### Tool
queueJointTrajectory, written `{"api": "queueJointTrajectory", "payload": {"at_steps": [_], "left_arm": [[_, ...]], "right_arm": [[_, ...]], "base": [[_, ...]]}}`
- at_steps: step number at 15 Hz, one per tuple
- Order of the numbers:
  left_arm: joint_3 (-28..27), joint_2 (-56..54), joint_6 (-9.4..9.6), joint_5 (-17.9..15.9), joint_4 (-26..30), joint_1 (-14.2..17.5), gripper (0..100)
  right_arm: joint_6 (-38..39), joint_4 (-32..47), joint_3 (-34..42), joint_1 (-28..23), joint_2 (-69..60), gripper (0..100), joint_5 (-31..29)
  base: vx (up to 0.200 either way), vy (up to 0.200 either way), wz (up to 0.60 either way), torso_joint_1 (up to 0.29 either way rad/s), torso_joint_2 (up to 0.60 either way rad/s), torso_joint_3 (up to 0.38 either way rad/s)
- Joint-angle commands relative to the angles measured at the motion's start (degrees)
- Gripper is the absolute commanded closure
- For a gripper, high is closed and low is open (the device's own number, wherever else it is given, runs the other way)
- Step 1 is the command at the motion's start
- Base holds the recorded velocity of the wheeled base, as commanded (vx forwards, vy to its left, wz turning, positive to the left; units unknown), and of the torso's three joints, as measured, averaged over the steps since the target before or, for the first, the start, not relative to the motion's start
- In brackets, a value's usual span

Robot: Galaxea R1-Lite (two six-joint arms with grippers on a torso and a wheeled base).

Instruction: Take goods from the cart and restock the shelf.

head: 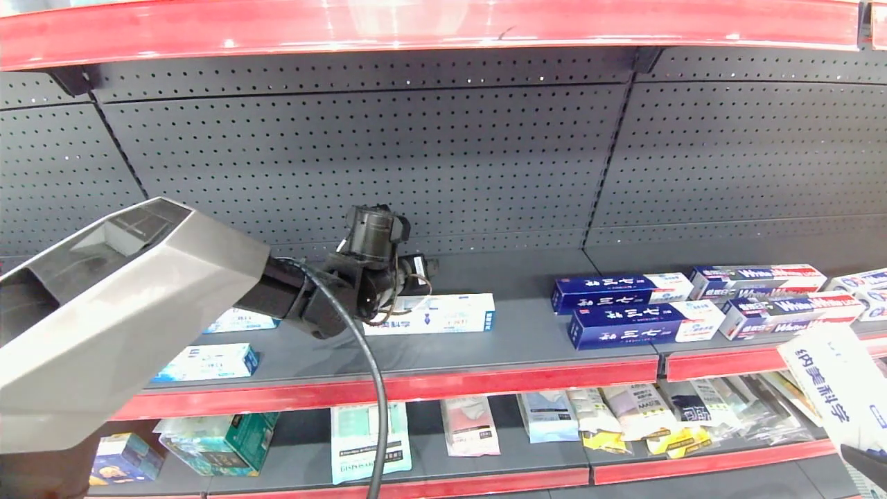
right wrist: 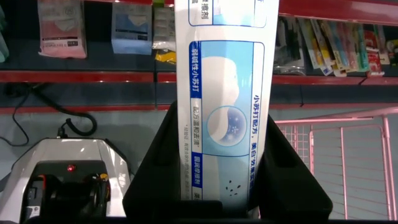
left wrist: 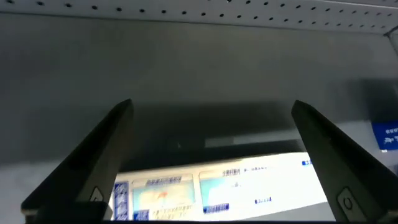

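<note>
Left gripper [left wrist: 214, 158] gapes wide above the white box [left wrist: 217, 186] on the shelf [head: 527, 333]; right gripper [right wrist: 219, 165] clamps a second box [right wrist: 224, 87].

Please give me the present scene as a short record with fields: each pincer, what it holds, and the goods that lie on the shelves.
left pincer: open, its fingers above the white box
white box: lying flat on the shelf
right pincer: shut on the white and blue carton
white and blue carton: in the air, not yet on the shelf
dark blue boxes: on the shelf, to the right of the white box
lower shelf: flat pouches in a row
</note>
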Motion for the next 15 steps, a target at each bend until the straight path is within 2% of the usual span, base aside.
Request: {"api": "queueJointTrajectory", "payload": {"at_steps": [1,3,10,15], "left_arm": [[-2.6,2.4,-0.27,0.0,0.1,-0.5,0],[-4.7,4.2,-0.27,0.1,0.2,-0.7,0],[-5.7,5.1,-0.01,-1.1,2.9,-0.7,0],[-11.6,8.5,-0.01,-0.5,3.1,-0.9,0]], "right_arm": [[0.0,0.0,0.4,0.0,-0.4,100,0.0],[0.0,0.0,0.4,-0.1,-0.5,100,0.0],[0.0,0.0,0.6,-0.1,-0.4,100,0.0],[0.0,0.0,1.4,0.0,-0.4,100,0.0]], "base": [[0.000,0.000,0.00,0.000,0.00,0.000],[0.000,0.000,0.00,0.000,0.00,0.000],[0.000,0.000,0.00,0.000,0.00,0.000],[0.000,0.000,0.00,0.000,0.00,0.000]]}}
